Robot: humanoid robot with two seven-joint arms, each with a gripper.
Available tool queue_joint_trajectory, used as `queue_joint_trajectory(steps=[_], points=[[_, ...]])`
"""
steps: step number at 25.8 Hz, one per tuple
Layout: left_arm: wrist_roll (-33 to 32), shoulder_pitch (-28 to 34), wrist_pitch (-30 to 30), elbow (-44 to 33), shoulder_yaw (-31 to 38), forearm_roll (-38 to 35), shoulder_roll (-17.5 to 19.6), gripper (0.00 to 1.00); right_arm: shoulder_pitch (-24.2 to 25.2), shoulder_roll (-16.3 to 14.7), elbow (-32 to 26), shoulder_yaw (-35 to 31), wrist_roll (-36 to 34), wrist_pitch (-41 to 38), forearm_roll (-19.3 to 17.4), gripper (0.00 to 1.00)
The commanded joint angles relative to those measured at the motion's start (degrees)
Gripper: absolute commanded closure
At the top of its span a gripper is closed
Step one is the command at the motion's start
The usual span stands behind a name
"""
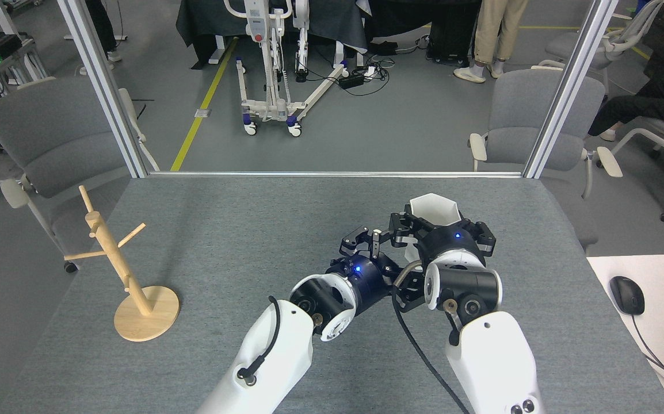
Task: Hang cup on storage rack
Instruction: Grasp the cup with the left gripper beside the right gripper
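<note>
- Right now the cup sits upright between the spread black fingers of the right gripper, its hexagonal mouth open to the ceiling; only the rim and upper walls show beyond the gripper body.
- Whether the right gripper actually clamps the cup or only brackets it, I cannot tell, since the wrist housing hides the contact and the cup's base.
- Just to the left of that gripper, the left gripper hangs with its fingers parted and nothing between them, tips aimed at the cup's near-left wall, apparently close to touching the right gripper's finger.
- That arrangement reads as preparation for a hand-over: the storage rack stands well to the left of both grippers, on the left arm's side, so passing the cup across would make sense.
- The rack's pegs angle upward from the central post and all are bare, so nothing is hung yet.
- Grey bench lies open between the left gripper and the rack, leaving a free path for a carry.
- Beyond the bench's far edge, grey chairs stand outside the metal frame.
</note>
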Motion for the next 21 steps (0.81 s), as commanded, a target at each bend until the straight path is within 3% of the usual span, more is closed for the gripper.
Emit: queue_joint_trajectory(steps=[1, 21], points=[[-0.4, -0.3, 0.8, 0.5, -1.6, 0.9, 0.0, 0.01, 0.0, 0.0, 0.0, -0.1, 0.0, -0.1, 0.0, 0.85], [-2.1, -7.0, 5.4, 6.0, -7.1, 11.4, -0.3, 0.01, -0.2, 0.2, 0.0, -0.1, 0.1, -0.1, -0.1, 0.86]])
